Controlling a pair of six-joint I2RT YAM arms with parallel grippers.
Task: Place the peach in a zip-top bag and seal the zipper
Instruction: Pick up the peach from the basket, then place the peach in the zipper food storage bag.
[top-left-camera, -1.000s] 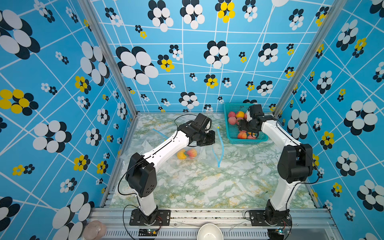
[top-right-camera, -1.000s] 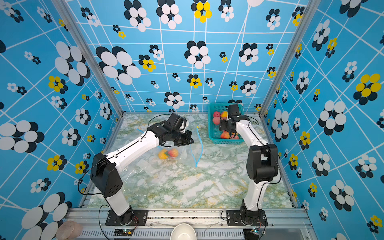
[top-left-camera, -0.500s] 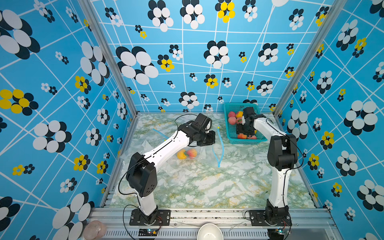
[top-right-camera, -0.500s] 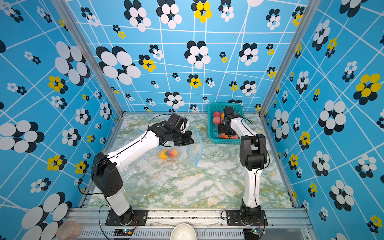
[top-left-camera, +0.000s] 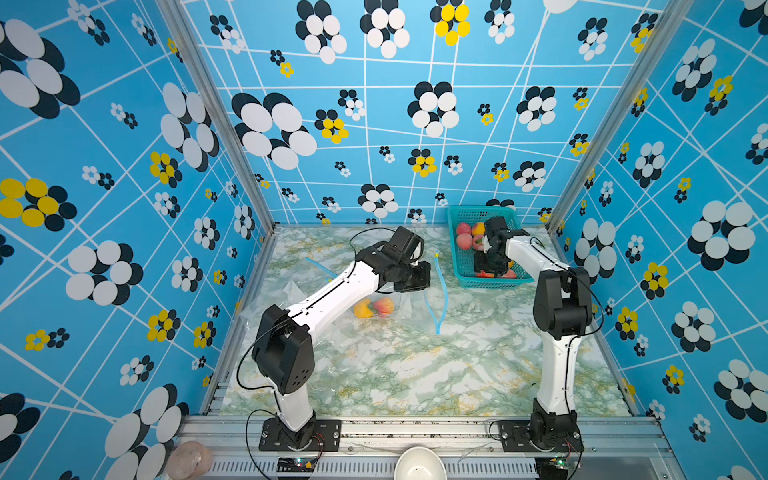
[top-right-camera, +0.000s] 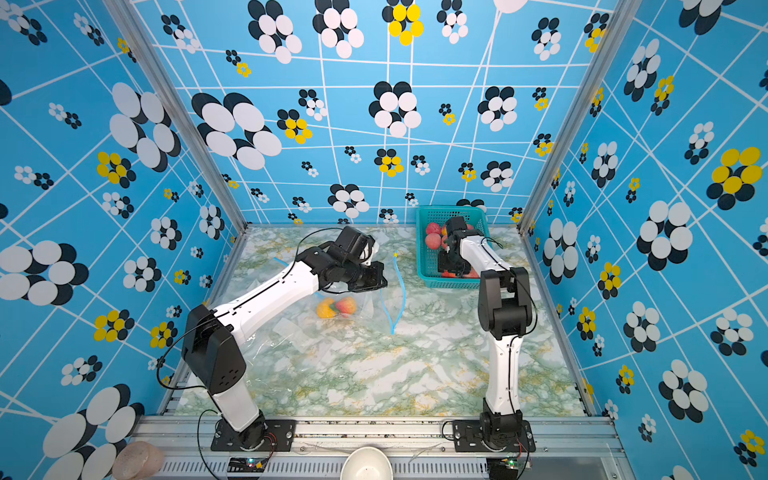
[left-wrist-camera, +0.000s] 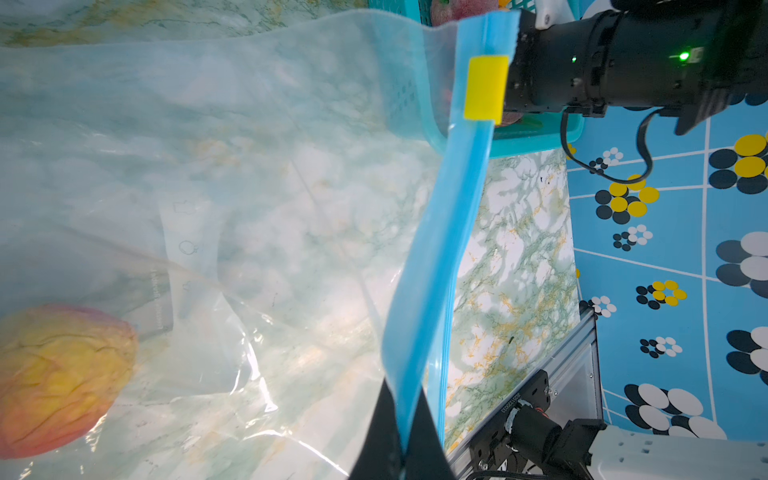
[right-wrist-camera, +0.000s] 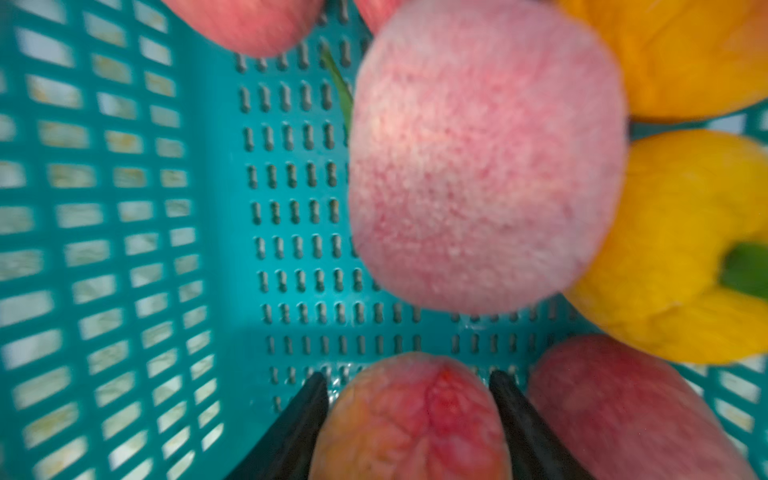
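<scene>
Your right hand (right-wrist-camera: 409, 419) sits low in basket (top-left-camera: 461, 270) far right, fingers straddling peach (right-wrist-camera: 411, 419), already clamped. Left hand (left-wrist-camera: 401, 436) pinched on bag (left-wrist-camera: 249, 166) zipper strip mid-counter, mouth facing right. Carry peach left toward bag mouth.

Blurred pink peach (right-wrist-camera: 486, 162), cropped gripper (right-wrist-camera: 409, 419)

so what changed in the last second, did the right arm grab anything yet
The right gripper has dropped lower into the teal basket, its elbow swinging in, and its jaws have narrowed around a peach; it's gripped now. The left gripper stays shut on the zip-top bag; the fruit in the bag hasn't moved.
</scene>
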